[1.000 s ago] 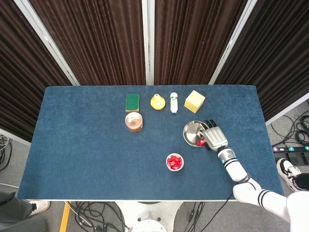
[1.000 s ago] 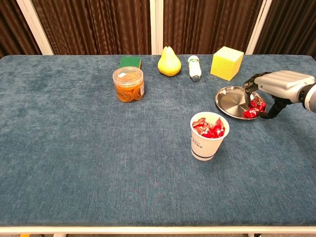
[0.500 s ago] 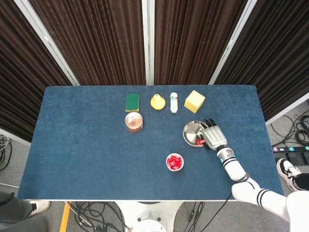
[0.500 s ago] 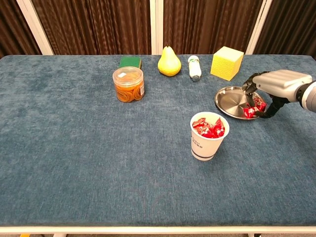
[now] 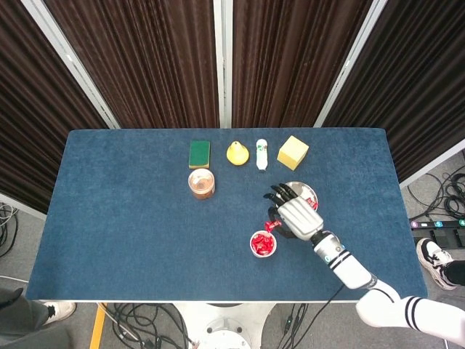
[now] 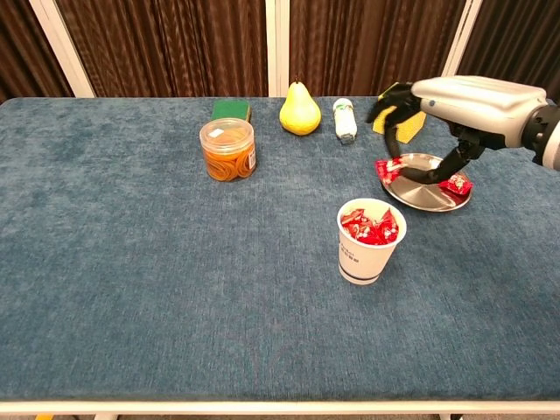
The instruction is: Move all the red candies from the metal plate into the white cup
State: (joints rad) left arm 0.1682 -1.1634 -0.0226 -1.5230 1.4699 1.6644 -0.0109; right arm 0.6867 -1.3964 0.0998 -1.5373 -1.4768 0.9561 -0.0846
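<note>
The white cup [image 6: 360, 254] stands near the table's middle, with several red candies [image 6: 371, 227] inside; in the head view the cup [image 5: 263, 245] is just below and left of my right hand [image 5: 294, 216]. That right hand [image 6: 464, 101] hovers above the metal plate [image 6: 420, 194] and pinches one red candy [image 6: 388, 166] near the cup's rim. In the head view the held candy [image 5: 270, 226] hangs between the plate [image 5: 304, 192] and the cup. One red candy [image 6: 457, 184] lies on the plate's right side. My left hand is not visible.
Along the far side stand a green sponge [image 6: 231, 109], a yellow pear [image 6: 299, 110], a lying white bottle [image 6: 345, 119] and a yellow cube [image 6: 402, 112]. A clear jar of orange bands [image 6: 227, 150] sits left of the cup.
My right hand has lifted off the plate's right side with one red candy and swung left toward the cup. One candy stays on the plate.
</note>
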